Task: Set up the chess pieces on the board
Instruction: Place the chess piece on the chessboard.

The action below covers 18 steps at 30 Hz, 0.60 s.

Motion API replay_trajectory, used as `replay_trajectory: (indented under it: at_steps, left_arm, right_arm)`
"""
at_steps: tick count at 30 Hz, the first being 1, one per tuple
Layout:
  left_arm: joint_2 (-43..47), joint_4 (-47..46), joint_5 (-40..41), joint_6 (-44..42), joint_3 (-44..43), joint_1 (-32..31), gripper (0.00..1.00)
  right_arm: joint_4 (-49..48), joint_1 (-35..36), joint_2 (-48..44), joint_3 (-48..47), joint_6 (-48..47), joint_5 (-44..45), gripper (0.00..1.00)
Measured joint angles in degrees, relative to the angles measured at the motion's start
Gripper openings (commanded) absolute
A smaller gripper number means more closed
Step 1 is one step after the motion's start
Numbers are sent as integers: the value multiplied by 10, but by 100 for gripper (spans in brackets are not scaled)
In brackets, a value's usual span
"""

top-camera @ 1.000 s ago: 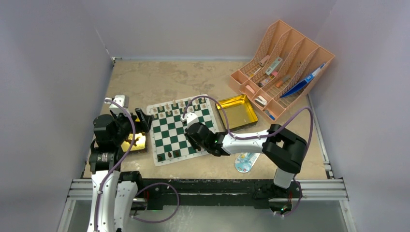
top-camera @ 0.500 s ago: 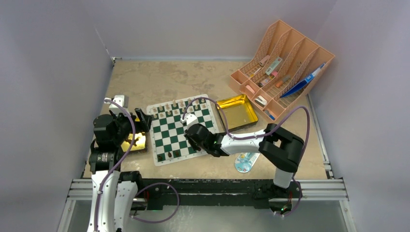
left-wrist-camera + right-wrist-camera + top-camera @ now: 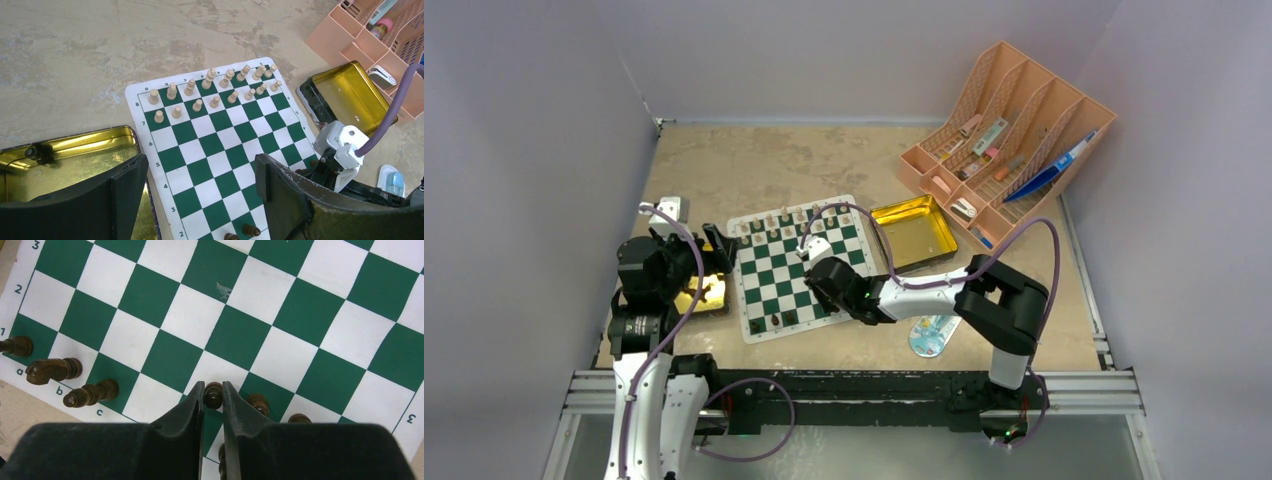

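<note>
Right gripper (image 3: 213,386) stands narrow around a dark pawn (image 3: 213,395) at the near edge of the board (image 3: 300,305); whether it grips, I cannot tell. Left gripper (image 3: 200,160) hangs wide near a gold tin (image 3: 75,145)

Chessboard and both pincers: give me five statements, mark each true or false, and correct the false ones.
1. The light pieces stand in two rows at the far end of the board. True.
2. A dark piece sits between the fingers of the right pincer. True.
3. The left pincer grips a chess piece. False: its jaws gape wide with nothing between them.
4. The board's middle rows are crowded with pieces. False: those squares are bare.
5. That dark piece is the only dark one on the board. False: other dark pieces are at the near edge.
</note>
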<state>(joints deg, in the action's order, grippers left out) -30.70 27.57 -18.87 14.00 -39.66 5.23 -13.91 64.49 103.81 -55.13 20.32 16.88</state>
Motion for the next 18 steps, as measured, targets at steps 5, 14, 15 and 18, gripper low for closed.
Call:
replay_trajectory:
  at_steps: [5, 14, 15, 18]
  left_arm:
    - [0, 0, 1, 0, 0, 0, 78]
    - [-1, 0, 12, 4, 0, 0, 78]
    - [-2, 0, 18, 5, 0, 0, 79]
    - [-9, 0, 46, 19, 0, 0, 82]
  right_arm:
    - [1, 0, 0, 0, 0, -1, 28]
    - [4, 0, 0, -4, 1, -8, 43]
    - [5, 0, 0, -5, 2, -10, 44]
    - [12, 0, -8, -6, 3, -13, 47]
